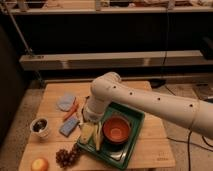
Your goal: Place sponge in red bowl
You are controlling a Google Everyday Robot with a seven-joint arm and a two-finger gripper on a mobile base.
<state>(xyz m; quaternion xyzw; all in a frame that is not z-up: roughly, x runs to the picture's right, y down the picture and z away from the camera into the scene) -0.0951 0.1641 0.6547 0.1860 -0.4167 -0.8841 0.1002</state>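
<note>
The sponge point(69, 126), a small flat light blue pad, lies on the wooden table point(150, 145) just left of the green tray point(136, 116). The red bowl point(117, 130) stands upright inside the tray, right of the sponge. My white arm reaches in from the right and bends down over the tray's left end. The gripper point(84, 119) is at the arm's lower end, just right of the sponge and left of the bowl, mostly hidden by the wrist.
A pale blue-grey lump point(65, 101) and an orange carrot point(71, 111) lie behind the sponge. A white cup point(40, 126) stands at the left. Grapes point(67, 156) and an orange fruit point(40, 164) are at the front. Yellow-green strips point(93, 135) lie in the tray.
</note>
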